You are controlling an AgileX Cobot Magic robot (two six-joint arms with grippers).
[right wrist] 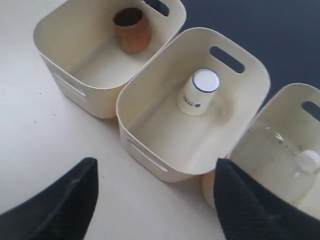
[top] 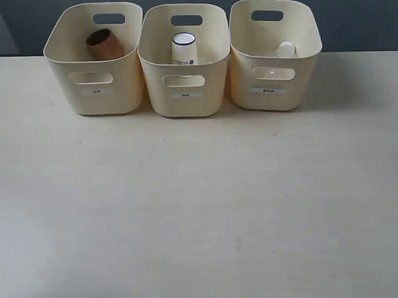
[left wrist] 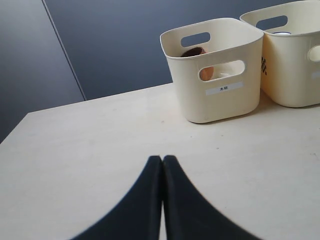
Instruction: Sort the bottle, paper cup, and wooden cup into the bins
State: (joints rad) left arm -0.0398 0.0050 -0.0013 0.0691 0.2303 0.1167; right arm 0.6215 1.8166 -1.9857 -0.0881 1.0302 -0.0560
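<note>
Three cream bins stand in a row at the back of the table. The left bin [top: 95, 81] holds the brown wooden cup [top: 104, 45], the middle bin [top: 186, 90] the white paper cup [top: 184, 50], standing upside down. In the right bin [top: 275, 81] lies the clear bottle, its white cap [top: 286, 50] showing. The right wrist view looks down on the wooden cup [right wrist: 132, 29], paper cup [right wrist: 198, 91] and bottle [right wrist: 295, 162]. My right gripper [right wrist: 155, 172] is open above the table in front of the bins. My left gripper [left wrist: 162, 160] is shut on nothing, well short of the left bin [left wrist: 215, 70].
The pale table [top: 201, 208] stretches wide in front of the bins. A dark wall [left wrist: 115, 45] stands behind the table's far edge. Neither arm shows in the exterior view.
</note>
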